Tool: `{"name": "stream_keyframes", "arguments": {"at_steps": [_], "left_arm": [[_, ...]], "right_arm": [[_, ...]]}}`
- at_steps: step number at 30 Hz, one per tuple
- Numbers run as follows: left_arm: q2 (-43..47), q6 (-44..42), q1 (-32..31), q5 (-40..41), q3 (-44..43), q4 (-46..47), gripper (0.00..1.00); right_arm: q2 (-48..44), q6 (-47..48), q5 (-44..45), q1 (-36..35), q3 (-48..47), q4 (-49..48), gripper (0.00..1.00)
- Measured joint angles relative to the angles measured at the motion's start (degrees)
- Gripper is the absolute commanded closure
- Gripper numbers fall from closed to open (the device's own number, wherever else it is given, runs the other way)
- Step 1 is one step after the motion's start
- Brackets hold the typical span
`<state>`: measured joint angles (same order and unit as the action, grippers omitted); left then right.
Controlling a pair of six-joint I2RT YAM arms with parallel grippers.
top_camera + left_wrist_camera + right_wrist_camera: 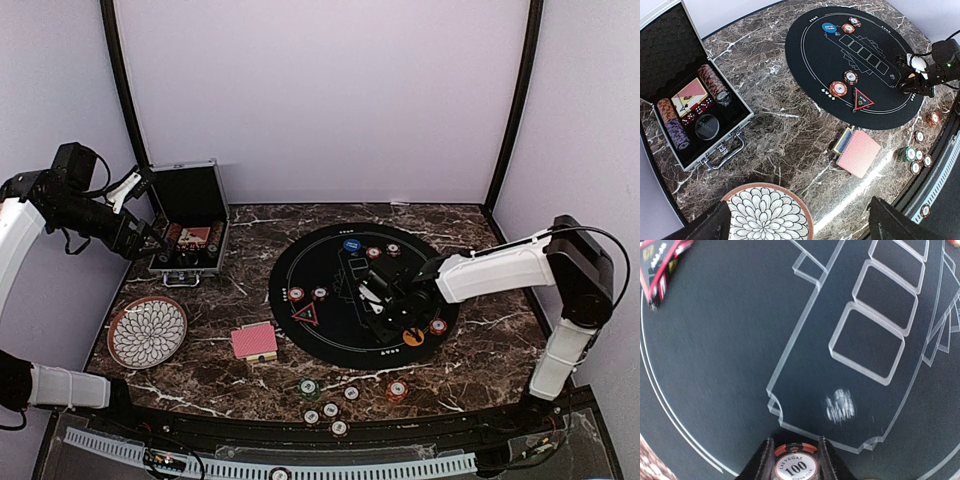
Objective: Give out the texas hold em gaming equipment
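Pretty standard look: smooth white-shelled left arm (16,240) and right arm (495,272), chunky black joints, loose black cables (605,236), right gripper (794,447) fingers matte black.

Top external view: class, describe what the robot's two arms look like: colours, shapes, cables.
The left arm and right arm have rounded white link covers between boxy black joints. The left gripper and right gripper are mostly black. Thin black cables loop beside the joints.

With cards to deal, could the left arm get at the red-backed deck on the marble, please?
Probably yes: the left gripper hangs open near the case, and the deck lies uncovered on marble, the plate off to one side.
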<state>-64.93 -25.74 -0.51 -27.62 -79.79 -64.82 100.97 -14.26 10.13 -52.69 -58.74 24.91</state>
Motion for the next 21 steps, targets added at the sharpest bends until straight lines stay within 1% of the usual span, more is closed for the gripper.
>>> {"name": "stream_keyframes", "arguments": {"at_steps": [4, 5, 10, 14, 17, 21], "left_arm": [[0.00, 0.00, 0.00, 0.00, 0.00, 0.00, 0.01], [0.00, 0.00, 0.00, 0.00, 0.00, 0.00, 0.01], [0.00, -0.02, 0.00, 0.00, 0.00, 0.00, 0.01], [0.00, 0.00, 0.00, 0.00, 0.00, 0.00, 0.01], [0.00, 0.00, 0.00, 0.02, 0.00, -0.02, 0.01], [0.02, 0.00, 0.00, 0.04, 0.00, -0.02, 0.01]], "right_arm": [[-3.30, -0.66, -0.07, 0.00, 3.28, 1.49, 0.72], [-4.00, -0.85, -0.09, 0.00, 3.76, 2.16, 0.71], [-5.99, -1.16, -0.92, -0.02, 3.96, 4.00, 0.53], [-6.82, -1.20, -1.53, -1.64, 1.29, 6.03, 0.39], [-6.88, -0.85, -2.01, -5.95, -2.99, 7.10, 0.31], [-6.67, -0.85, -4.11, -13.14, -8.76, 7.45, 0.25]]}}
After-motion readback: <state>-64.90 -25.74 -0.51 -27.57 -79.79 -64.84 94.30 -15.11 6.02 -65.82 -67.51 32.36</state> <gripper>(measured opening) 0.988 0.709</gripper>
